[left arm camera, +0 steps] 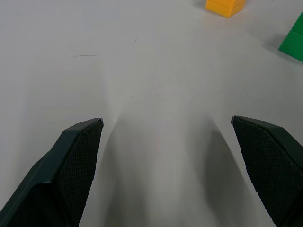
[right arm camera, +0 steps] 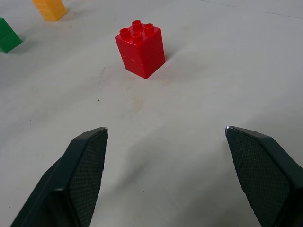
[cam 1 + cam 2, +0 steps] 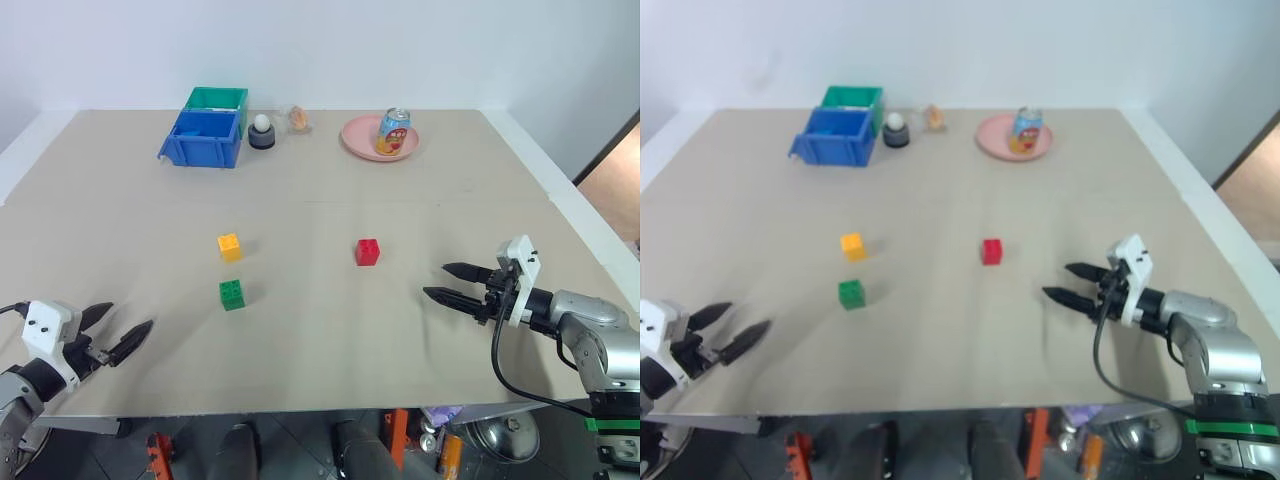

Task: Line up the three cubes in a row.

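Nearest the head camera, both grippers hang just above the near edge of the table (image 3: 420, 180), a broad beige board that carries everything else. Taking the red cube (image 3: 367, 251) as the landmark: the left gripper (image 3: 112, 332) sits far to its left and nearer the robot, jaws spread wide with nothing between them, the textured black fingers (image 1: 71, 165) framing bare tabletop in the left wrist view. To the right of the red cube and slightly nearer the robot, the right gripper (image 3: 451, 283) points toward it, jaws likewise wide apart and empty, well short of touching it; in the right wrist view the red cube stands upright ahead of the gap between the fingers (image 2: 80, 175), studs up. Far beyond the red cube and to its left, by the table's back edge, a blue bin (image 3: 204, 138) stands with a green bin (image 3: 218, 98) touching it from behind. Beyond the red cube and a little to its right lies a pink plate (image 3: 360, 140) with a drinks can (image 3: 392, 131) standing on it. Between the bins and the plate sit a small dark holder with a white ball (image 3: 262, 131) on it and a small orange item (image 3: 298, 120) too small to identify. The yellow cube (image 3: 229, 246) rests well to the left of the red cube, about level with it, and the green cube (image 3: 232, 294) lies just nearer the robot than the yellow one, apart from it.
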Robot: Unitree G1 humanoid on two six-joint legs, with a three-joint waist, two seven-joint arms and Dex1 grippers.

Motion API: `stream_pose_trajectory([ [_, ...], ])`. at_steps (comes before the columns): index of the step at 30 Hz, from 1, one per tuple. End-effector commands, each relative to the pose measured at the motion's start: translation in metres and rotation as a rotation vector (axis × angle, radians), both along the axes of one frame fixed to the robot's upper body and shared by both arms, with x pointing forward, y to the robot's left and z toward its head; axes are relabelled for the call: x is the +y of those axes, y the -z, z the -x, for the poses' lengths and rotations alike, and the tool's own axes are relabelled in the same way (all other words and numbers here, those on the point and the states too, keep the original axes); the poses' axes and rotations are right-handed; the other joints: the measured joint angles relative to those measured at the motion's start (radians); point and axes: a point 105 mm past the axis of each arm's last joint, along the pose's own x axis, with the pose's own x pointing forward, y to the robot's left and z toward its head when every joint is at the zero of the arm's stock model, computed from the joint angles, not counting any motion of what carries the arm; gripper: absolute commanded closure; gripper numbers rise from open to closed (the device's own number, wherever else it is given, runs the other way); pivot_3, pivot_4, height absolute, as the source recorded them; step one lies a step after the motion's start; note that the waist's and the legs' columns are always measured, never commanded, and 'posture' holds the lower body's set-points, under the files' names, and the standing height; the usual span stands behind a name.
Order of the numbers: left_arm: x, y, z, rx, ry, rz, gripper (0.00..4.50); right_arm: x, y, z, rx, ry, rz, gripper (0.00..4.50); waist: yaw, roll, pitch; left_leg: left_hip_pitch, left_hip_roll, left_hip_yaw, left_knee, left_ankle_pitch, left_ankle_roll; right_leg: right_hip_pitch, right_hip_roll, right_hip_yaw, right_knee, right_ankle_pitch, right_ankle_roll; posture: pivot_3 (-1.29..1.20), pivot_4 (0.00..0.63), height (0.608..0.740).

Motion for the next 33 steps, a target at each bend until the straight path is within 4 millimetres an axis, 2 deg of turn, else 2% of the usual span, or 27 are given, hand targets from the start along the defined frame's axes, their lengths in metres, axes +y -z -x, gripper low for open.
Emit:
stream_pose_trajectory([
  [1, -0.009, -0.02, -0.006, -0.081, 0.109, -0.017, 0.01, 0.001, -0.017, -0.01, -0.109, 0.044, 0.027, 0.4, 0.0, 0.0, 0.0, 0.0, 0.0, 0.0, 0.0, 0.0, 0.0, 0.0, 0.0, 0.0, 0.0, 0.0, 0.0, 0.0, 0.15, 0.74],
  [5, -0.029, -0.055, -0.014, -0.185, 0.316, -0.01, 0.01, 0.003, -0.022, -0.031, -0.205, 0.177, 0.042, 0.4, 0.0, 0.0, 0.0, 0.0, 0.0, -0.001, 0.001, 0.0, 0.0, -0.001, 0.001, 0.0, 0.0, 0.002, -0.001, 0.0, 0.15, 0.74],
  [7, -0.038, -0.068, -0.016, -0.212, 0.376, 0.002, 0.01, 0.011, -0.025, -0.029, -0.206, 0.152, 0.017, 0.4, 0.0, 0.0, 0.0, 0.0, 0.0, -0.001, 0.001, 0.0, 0.0, 0.0, 0.001, 0.0, 0.0, 0.003, -0.001, 0.0, 0.15, 0.74],
  [10, -0.064, -0.09, -0.013, -0.25, 0.531, 0.01, 0.01, 0.032, -0.026, -0.019, -0.184, 0.061, -0.011, 0.4, 0.0, 0.0, 0.0, 0.0, 0.0, 0.0, 0.001, 0.001, 0.0, 0.001, 0.001, 0.001, 0.0, 0.003, 0.0, 0.0, 0.15, 0.74],
  [14, -0.094, -0.105, -0.005, -0.241, 0.706, 0.008, 0.01, 0.049, -0.026, -0.013, -0.15, 0.011, -0.046, 0.4, 0.0, 0.0, 0.0, -0.001, 0.001, -0.001, 0.0, 0.0, 0.0, 0.0, 0.002, 0.001, 0.0, 0.001, 0.002, 0.0, 0.15, 0.74],
  [17, -0.125, -0.108, 0.0, -0.22, 0.887, -0.045, 0.01, 0.074, -0.011, -0.005, -0.13, -0.033, -0.003, 0.4, 0.0, 0.0, 0.0, -0.001, 0.002, -0.002, 0.0, 0.0, 0.0, 0.0, 0.005, 0.002, 0.001, 0.0, 0.001, 0.0, 0.15, 0.74],
  [20, -0.139, -0.107, 0.0, -0.211, 0.962, -0.064, 0.01, 0.083, -0.004, -0.004, -0.135, -0.027, 0.031, 0.4, 0.0, 0.0, 0.0, 0.0, 0.002, -0.002, 0.001, 0.001, 0.0, 0.001, 0.006, 0.003, 0.001, 0.001, 0.001, 0.0, 0.15, 0.74],
  [26, -0.155, -0.106, -0.009, -0.213, 1.011, -0.049, 0.01, 0.087, 0.005, -0.015, -0.179, 0.079, 0.11, 0.4, 0.0, 0.0, 0.0, 0.0, 0.002, -0.001, 0.002, 0.001, 0.0, 0.001, 0.006, 0.004, 0.001, 0.002, 0.001, 0.0, 0.15, 0.74],
  [33, -0.168, -0.102, -0.016, -0.215, 1.05, -0.035, 0.01, 0.095, 0.002, -0.019, -0.183, 0.152, 0.04, 0.4, 0.0, 0.0, 0.0, -0.001, 0.003, -0.002, 0.002, 0.001, 0.0, 0.001, 0.007, 0.004, 0.001, 0.002, 0.002, 0.0, 0.15, 0.74],
])
